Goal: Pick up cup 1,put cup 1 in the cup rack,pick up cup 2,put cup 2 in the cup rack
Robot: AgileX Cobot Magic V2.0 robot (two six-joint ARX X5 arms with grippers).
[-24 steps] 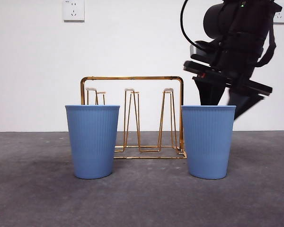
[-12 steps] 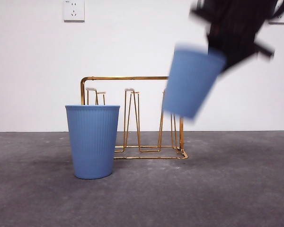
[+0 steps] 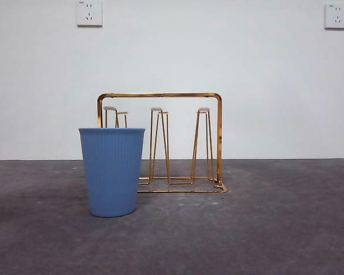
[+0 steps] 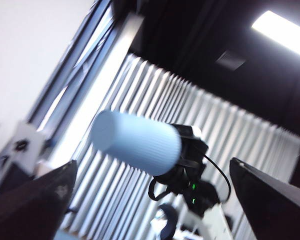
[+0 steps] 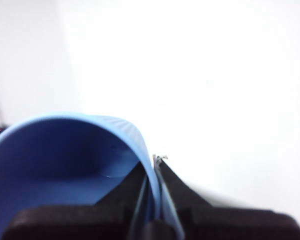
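One ribbed blue cup (image 3: pixel 112 172) stands upright on the table, in front of the left end of the gold wire cup rack (image 3: pixel 219 137). The rack's prongs are bare. My right gripper (image 5: pixel 155 167) is shut on the rim of the second blue cup (image 5: pixel 65 165), with one jaw inside it and one outside. It is above the front view's frame. In the left wrist view this cup (image 4: pixel 137 142) lies tilted on its side high in the air, held by the right arm (image 4: pixel 187 172). My left gripper (image 4: pixel 152 161) is open and empty, and points upward.
The grey table (image 3: pixel 275 229) runs back to a white wall with two sockets (image 3: pixel 89 12). The left wrist view shows window blinds (image 4: pixel 225 135) and a ceiling light (image 4: pixel 282 32).
The right gripper closed on the right-hand cup, lifted it off the table, tilted it and carried it up out of the front view. The left cup and rack have not moved.
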